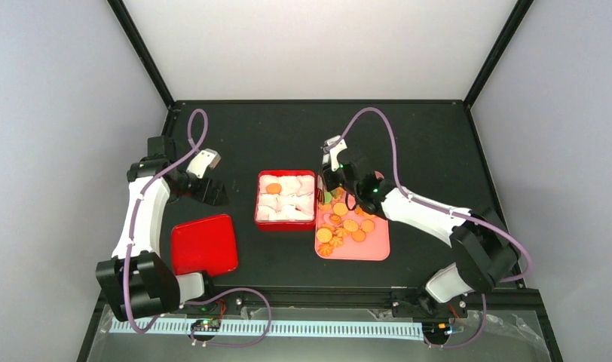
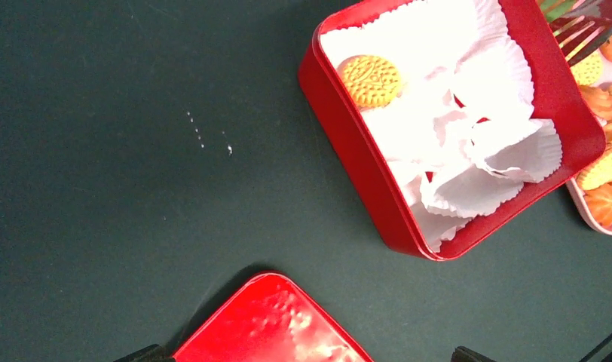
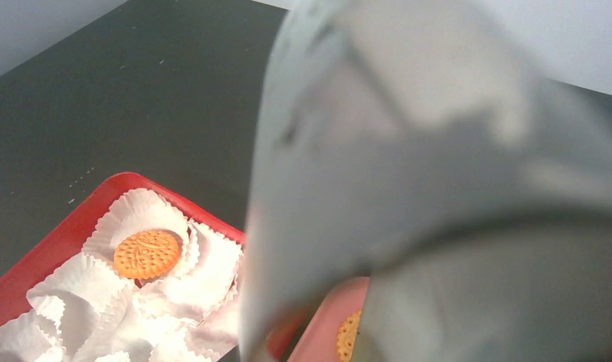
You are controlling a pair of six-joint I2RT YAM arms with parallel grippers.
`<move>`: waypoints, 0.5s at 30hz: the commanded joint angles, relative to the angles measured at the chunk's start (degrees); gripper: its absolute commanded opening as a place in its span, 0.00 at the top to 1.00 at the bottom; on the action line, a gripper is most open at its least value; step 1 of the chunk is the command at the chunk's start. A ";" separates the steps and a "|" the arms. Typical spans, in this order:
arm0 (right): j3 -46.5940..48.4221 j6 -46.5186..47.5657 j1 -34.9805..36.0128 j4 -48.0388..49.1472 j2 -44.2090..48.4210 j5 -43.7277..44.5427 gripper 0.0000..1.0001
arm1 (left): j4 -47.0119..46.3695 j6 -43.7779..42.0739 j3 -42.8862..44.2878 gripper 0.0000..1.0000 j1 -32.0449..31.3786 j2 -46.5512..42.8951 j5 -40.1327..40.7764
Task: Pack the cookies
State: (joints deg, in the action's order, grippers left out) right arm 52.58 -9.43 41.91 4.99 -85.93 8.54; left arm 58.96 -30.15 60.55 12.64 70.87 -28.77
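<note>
Black bench (image 1: 408, 151) inside pale grey walls, seen from above and from both wrists. A red tin (image 1: 259, 205) sits at the middle of the bench, lined with white paper cups (image 1: 289, 205). Its red lid (image 1: 204, 244) lies apart from it, toward the near-left corner. A pink tray (image 1: 372, 247) lies just beside the tin's right wall, toward the near edge.

One cookie (image 1: 273, 188) lies in the cup at the tin's far-left corner. No cookie shows in any other cup. The other cookies (image 1: 347, 225), mostly orange, are heaped on the pink tray.

The left arm (image 1: 141, 219) hangs over bare bench on the left side, between the tin and the left edge. Its jaws stand wide apart and hold nothing.

The right arm (image 1: 420, 211) reaches over the far end of the pink tray. A blurred grey shape (image 3: 439, 188) fills its wrist view, so whether its jaws are apart or together cannot be told. Metal tines (image 2: 585, 34) show above the tray in the left wrist view.

Judged from this layout, packing has barely begun. One cup is filled, nearly the whole heap has yet to be moved into the tin, and the lid is off.
</note>
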 commanded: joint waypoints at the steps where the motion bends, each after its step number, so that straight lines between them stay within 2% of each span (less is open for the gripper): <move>1: 0.22 0.33 -0.12 2.86 -0.28 -0.62 0.61 | 1.82 0.27 3.30 0.01 0.28 0.49 -0.93; 3: -0.57 0.31 -0.13 2.91 -0.08 -0.33 0.62 | 1.93 0.27 3.65 0.01 0.28 0.67 -0.92; 8: -1.14 0.86 -0.17 2.51 2.00 0.89 0.78 | 1.95 0.44 3.78 0.01 0.33 1.05 -1.29; 15: 2.93 3.08 -0.20 -0.28 6.21 1.72 0.85 | 2.12 0.45 3.46 0.01 0.28 1.20 -1.19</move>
State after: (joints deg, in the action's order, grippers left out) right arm 52.18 -8.38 41.91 3.97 -83.55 8.71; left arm 59.77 -29.93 61.95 12.64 71.79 -28.82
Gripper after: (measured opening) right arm 0.326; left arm 0.987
